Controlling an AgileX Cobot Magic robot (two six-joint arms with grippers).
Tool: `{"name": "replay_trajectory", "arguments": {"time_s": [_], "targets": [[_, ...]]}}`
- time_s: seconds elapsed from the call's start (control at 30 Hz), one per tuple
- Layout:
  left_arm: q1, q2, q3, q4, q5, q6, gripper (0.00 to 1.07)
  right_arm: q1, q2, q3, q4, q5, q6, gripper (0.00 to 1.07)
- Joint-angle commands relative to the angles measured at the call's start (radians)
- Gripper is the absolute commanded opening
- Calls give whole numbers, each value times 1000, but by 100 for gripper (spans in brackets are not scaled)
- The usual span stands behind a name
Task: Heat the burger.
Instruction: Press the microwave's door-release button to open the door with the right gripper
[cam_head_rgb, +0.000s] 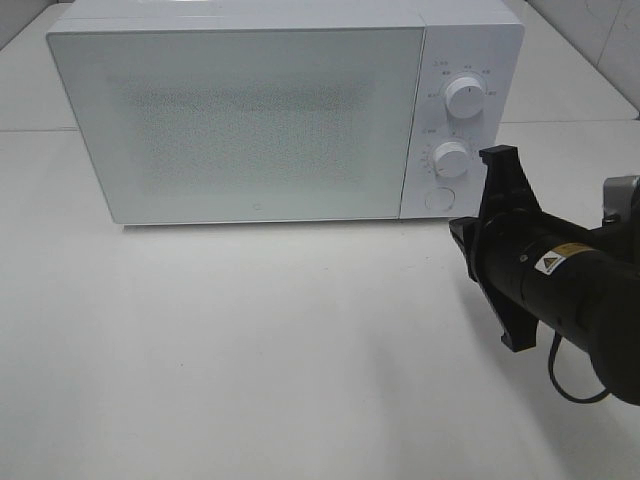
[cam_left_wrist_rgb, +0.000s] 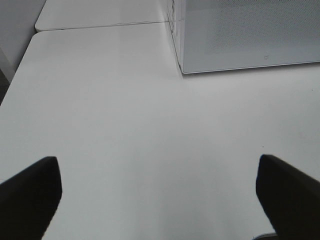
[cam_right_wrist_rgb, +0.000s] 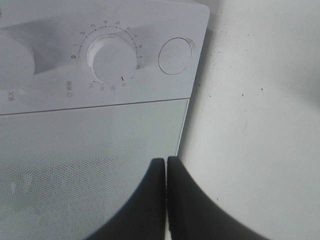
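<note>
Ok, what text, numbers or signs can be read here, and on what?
"0 1 2 3 4 5": scale around the lower knob of the microwave; rest blurred.
Characters beside that knob: too blurred to read.
Warning triangle: sticker on the right arm; wording too small.
Door mark: too small.

One microwave (cam_head_rgb: 235, 120) with two dials (cam_head_rgb: 465, 97) (cam_head_rgb: 451, 159) and one round button (cam_head_rgb: 440, 199), just ahead of the right gripper (cam_right_wrist_rgb: 166, 161)'s jaws; one table (cam_head_rgb: 250, 350).

White table (cam_head_rgb: 250, 380), seam btwn slabs; pale tiled wall (cam_head_rgb: 605, 40) behind.
</note>
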Motion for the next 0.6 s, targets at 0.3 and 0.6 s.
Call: {"name": "replay_trajectory", "arguments": {"time_s": [0.3,0.6], "targets": [[2,-2,-1,-7,-7,2,98,-160,-2,-7,-192,34,82,0],[2,-2,-1,-7,-7,2,98,-231,41,-40,-287,40,116,0]]}}
